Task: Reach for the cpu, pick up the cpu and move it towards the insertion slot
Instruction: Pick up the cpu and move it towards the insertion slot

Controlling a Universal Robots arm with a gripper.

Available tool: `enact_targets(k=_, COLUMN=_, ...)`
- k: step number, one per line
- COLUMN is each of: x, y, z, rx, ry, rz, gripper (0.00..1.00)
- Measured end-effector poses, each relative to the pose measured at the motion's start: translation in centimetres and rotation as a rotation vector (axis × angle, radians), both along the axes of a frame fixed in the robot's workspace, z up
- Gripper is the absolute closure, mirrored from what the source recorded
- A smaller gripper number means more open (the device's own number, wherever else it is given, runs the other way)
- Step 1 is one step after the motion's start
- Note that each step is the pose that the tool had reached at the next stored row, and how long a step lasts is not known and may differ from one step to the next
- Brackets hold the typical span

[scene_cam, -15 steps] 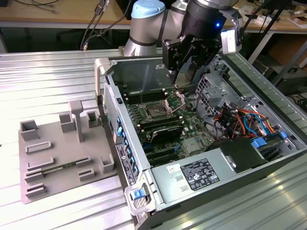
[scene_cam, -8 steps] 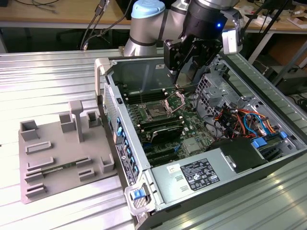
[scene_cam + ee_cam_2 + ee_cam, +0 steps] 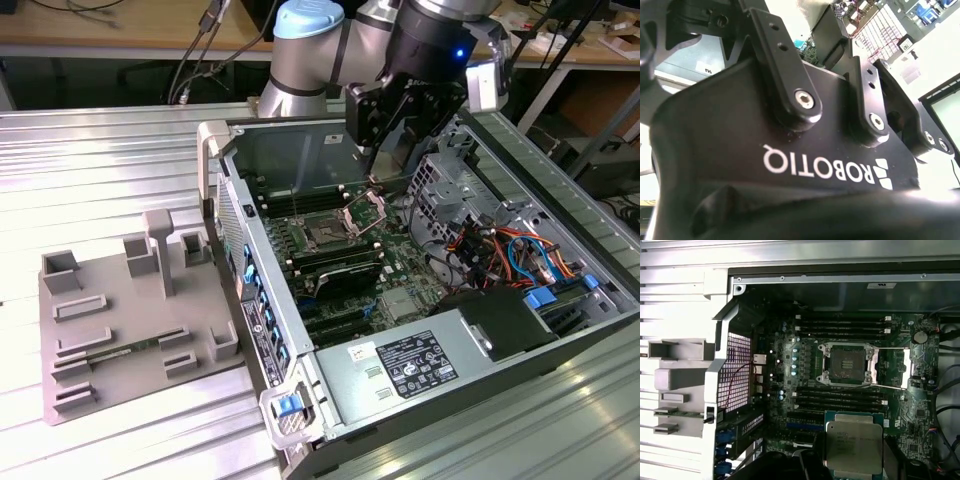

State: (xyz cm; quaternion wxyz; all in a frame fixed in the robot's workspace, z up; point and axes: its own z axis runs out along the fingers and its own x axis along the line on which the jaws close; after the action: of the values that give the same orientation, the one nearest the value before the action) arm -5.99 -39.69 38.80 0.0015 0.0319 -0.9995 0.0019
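Observation:
The cpu point(image 3: 854, 442), a flat square chip with a silvery top and a thin green rim, hangs over the motherboard between dark fingers point(image 3: 802, 462) in the first wrist view. My gripper point(image 3: 379, 172) is shut on it, above the open computer case. The insertion slot point(image 3: 847, 364) lies on the green board a short way off the chip. It has a dark centre and a silver frame, and its hinged bracket point(image 3: 910, 367) is swung open. In the exterior view the insertion slot point(image 3: 325, 235) sits below the gripper, towards that view's left. The gripper's black housing point(image 3: 790, 150) looms close in the second wrist view.
Long black memory slots point(image 3: 840, 330) flank the socket on both sides. A drive cage point(image 3: 440, 190), coloured cables point(image 3: 510, 250) and the power supply point(image 3: 410, 365) crowd the case towards the exterior view's right. A grey fixture plate point(image 3: 130, 310) lies on the ribbed metal table at that view's left.

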Motion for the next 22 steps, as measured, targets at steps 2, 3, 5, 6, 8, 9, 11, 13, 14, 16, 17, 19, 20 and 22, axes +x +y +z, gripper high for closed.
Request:
enact_targets(k=2, x=0.18, y=0.13, z=-0.03, rx=0.0, ry=0.0, rz=0.0, gripper=0.46)
enact_targets(k=3, x=0.36, y=0.3, z=-0.05, rx=-0.0001, ry=0.0, rz=0.0, gripper=0.46)
enact_targets(k=5, x=0.58, y=0.45, z=-0.08, rx=0.0004, ry=0.0, rz=0.0, gripper=0.46)
enact_targets(k=6, x=0.72, y=0.47, z=-0.1, rx=0.0048, ry=0.0, rz=0.0, gripper=0.46)
enact_targets(k=8, x=0.9, y=0.5, z=-0.17, rx=0.0183, ry=-0.0001, rz=0.0, gripper=0.46)
enact_targets(k=9, x=0.99, y=0.51, z=-0.23, rx=0.0244, ry=-0.0001, rz=0.0, gripper=0.46)
enact_targets(k=11, x=1.13, y=0.54, z=-0.36, rx=0.0303, ry=0.0005, rz=0.0, gripper=0.46)
enact_targets(k=13, x=1.58, y=0.83, z=-0.75, rx=0.0317, ry=0.0013, rz=0.0, gripper=0.46)
enact_targets(k=14, x=1.66, y=0.88, z=-0.81, rx=0.0318, ry=0.0014, rz=0.0, gripper=0.46)
enact_targets(k=16, x=1.87, y=1.06, z=-1.02, rx=0.0317, ry=0.0016, rz=0.0, gripper=0.46)
enact_targets(k=17, x=1.93, y=1.12, z=-1.1, rx=0.0318, ry=0.0016, rz=-0.001, gripper=0.46)
enact_targets(k=19, x=2.01, y=1.23, z=-1.23, rx=0.0318, ry=0.0015, rz=-0.001, gripper=0.46)
enact_targets(k=20, x=2.04, y=1.27, z=-1.28, rx=0.0318, ry=0.0016, rz=-0.001, gripper=0.46)
enact_targets(k=22, x=2.1, y=1.32, z=-1.38, rx=0.0319, ry=0.0015, rz=0.0, gripper=0.46)
